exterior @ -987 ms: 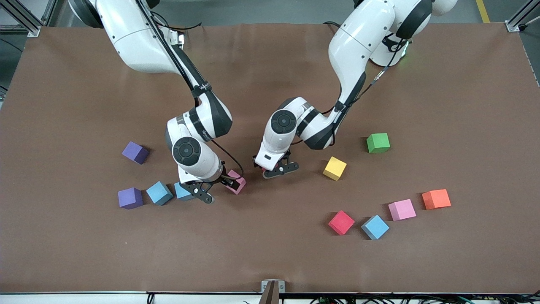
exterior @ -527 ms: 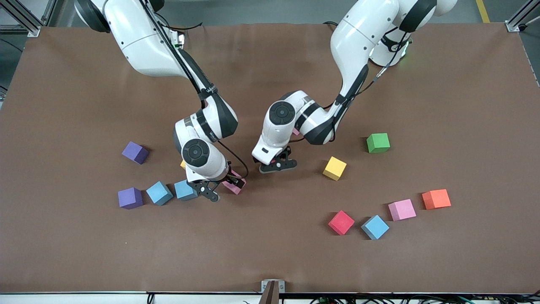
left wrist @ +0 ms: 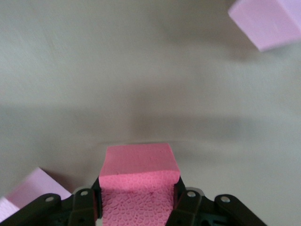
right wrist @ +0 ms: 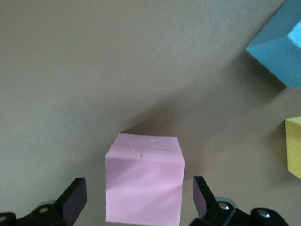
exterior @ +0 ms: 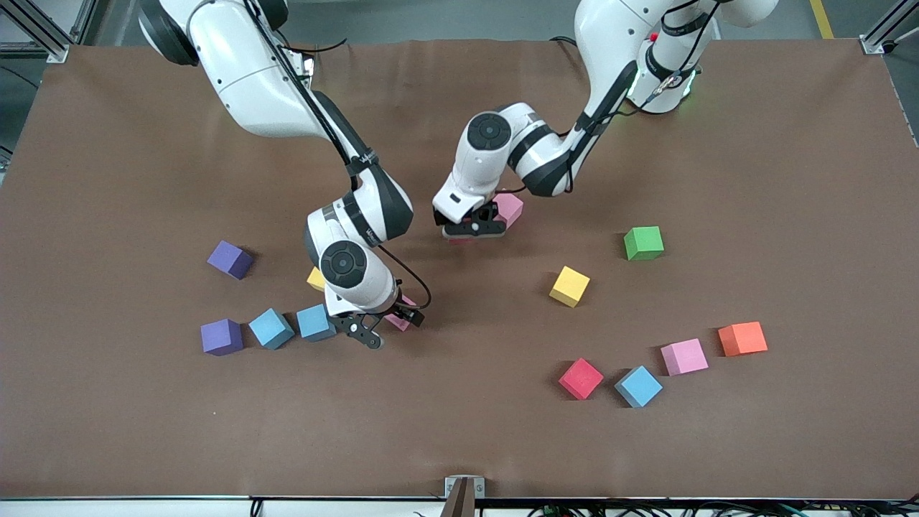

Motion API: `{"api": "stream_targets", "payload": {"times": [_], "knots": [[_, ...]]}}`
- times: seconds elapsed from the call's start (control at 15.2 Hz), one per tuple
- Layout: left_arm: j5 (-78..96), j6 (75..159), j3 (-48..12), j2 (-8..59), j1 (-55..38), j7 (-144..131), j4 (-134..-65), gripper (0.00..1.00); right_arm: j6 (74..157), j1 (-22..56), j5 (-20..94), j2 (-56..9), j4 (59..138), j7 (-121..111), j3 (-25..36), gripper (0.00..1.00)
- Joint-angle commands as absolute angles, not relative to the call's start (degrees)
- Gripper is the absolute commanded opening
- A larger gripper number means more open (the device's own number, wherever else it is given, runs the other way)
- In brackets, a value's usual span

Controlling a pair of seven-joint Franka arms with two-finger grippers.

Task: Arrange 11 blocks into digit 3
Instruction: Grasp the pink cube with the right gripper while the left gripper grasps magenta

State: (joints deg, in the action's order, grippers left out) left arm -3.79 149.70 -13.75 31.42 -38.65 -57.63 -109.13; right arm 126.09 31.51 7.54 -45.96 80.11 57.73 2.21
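On the brown table (exterior: 718,143), your left gripper (exterior: 470,228) is clamped on a red block (left wrist: 139,188), a pink block (exterior: 510,208) just beside it. Your right gripper (exterior: 380,327) stands wide around another pink block (right wrist: 143,176), with a light blue block (exterior: 314,322) close beside.

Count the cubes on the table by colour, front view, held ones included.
Pink cubes: 3
Light blue cubes: 3
Purple cubes: 2
Yellow cubes: 2
Red cubes: 2, one in the left gripper
Green cube: 1
Orange cube: 1
Total: 14
A further pink one may hide under the left arm.
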Motion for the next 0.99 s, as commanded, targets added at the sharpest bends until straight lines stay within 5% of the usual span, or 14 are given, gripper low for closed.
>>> {"api": "stream_targets", "payload": {"times": [0.0,0.39,0.66,0.92], "knots": [[-4.7,153.3,-14.9,28.8,-39.6,-60.1,-114.4,0.21,125.7,31.9,7.1,-47.5,78.6,58.5,2.8,1.0],[-5.1,153.1,-15.1,29.9,-42.1,-60.0,-115.8,0.2,126.2,33.2,7.1,-48.6,78.5,58.7,3.7,0.99],[-5.2,153.1,-15.0,30.5,-42.5,-60.0,-116.2,0.2,128.1,33.3,7.0,-48.8,78.8,58.6,3.6,0.47],[-7.1,153.1,-15.0,31.0,-42.7,-60.0,-116.1,0.23,128.1,33.0,7.2,-48.3,78.8,58.1,3.5,0.35]]}}
